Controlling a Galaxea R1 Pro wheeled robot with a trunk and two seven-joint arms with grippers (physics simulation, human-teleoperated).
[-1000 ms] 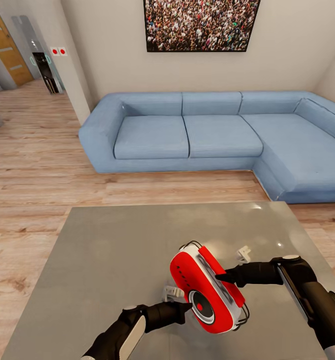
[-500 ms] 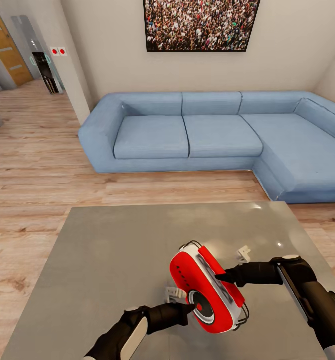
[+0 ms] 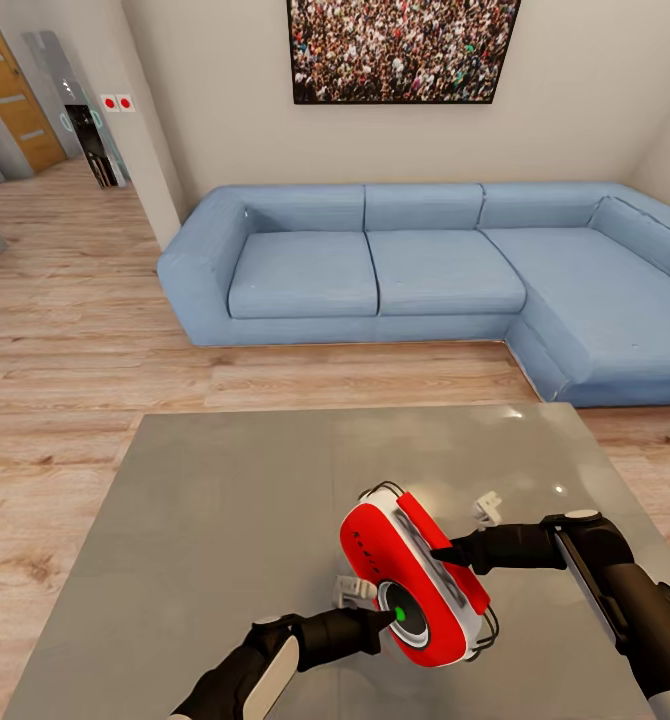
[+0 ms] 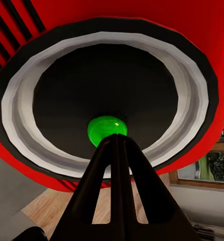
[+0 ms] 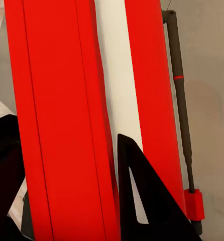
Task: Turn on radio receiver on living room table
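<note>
At the lower left of the head view, the left end effector (image 3: 380, 622) is reaching toward the radio receiver (image 3: 415, 585), its fingers pressed together into one point. In the left wrist view that closed tip is touching the green button (image 4: 107, 129) at the centre of the round dial (image 4: 103, 103), which is glowing green. The radio receiver is sitting tilted above the glossy grey surface (image 3: 225, 500), its red face turned toward the left arm and its white-grey side band (image 5: 116, 95) facing up and to the right. The thick red handle (image 5: 181, 115) is running along its upper right side. To the right, the right end effector (image 3: 445, 553) is meeting the radio receiver's side; the right wrist view shows one dark finger (image 5: 142, 201) lying against the band and a second dark shape on the opposite side of the body, so it is clamping the radio receiver. Beyond the surface, a blue L-shaped sofa (image 3: 425, 270) is standing on the light wood floor (image 3: 75, 330), under a crowd photo (image 3: 403, 50).
</note>
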